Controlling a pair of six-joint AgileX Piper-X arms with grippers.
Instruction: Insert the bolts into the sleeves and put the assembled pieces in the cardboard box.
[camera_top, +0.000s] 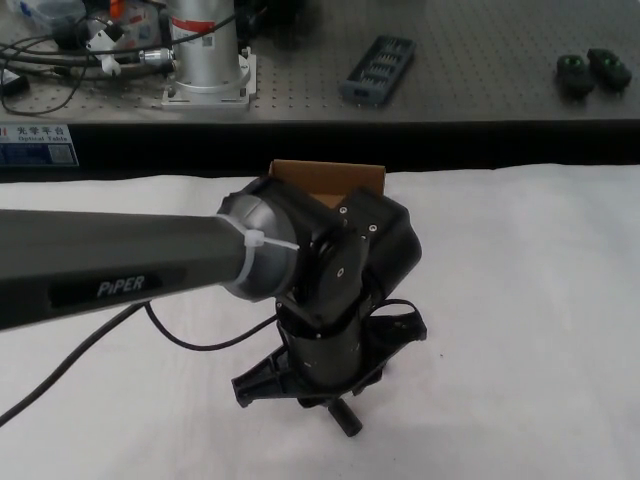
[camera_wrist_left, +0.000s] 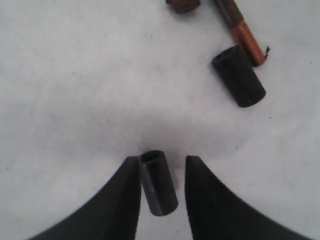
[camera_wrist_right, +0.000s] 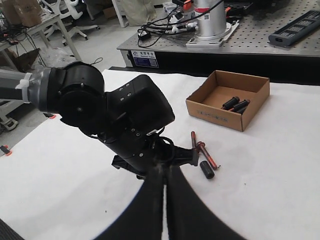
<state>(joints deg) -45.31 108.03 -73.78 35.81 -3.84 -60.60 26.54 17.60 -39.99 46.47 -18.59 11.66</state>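
My left gripper (camera_wrist_left: 161, 172) hangs just over the white cloth, open, with a short black sleeve (camera_wrist_left: 158, 182) lying between its fingers; the sleeve touches one finger and a thin gap shows at the other. A second black sleeve (camera_wrist_left: 239, 76) lies farther off beside a bolt with a copper-coloured thread (camera_wrist_left: 243, 35). In the right wrist view, two bolts (camera_wrist_right: 207, 154) and a loose sleeve (camera_wrist_right: 206, 169) lie beside the left arm's wrist (camera_wrist_right: 127, 117). The cardboard box (camera_wrist_right: 212, 111) holds several dark pieces. My right gripper (camera_wrist_right: 162, 176) is raised with its fingers pressed together and holds nothing.
The left arm (camera_top: 150, 265) stretches in from the left and hides most of the cardboard box (camera_top: 330, 178). Behind the cloth runs a perforated metal bench with a metal post (camera_top: 205, 50), cables and a black tray (camera_top: 378, 68). White cloth (camera_top: 530, 330) lies bare to the right.
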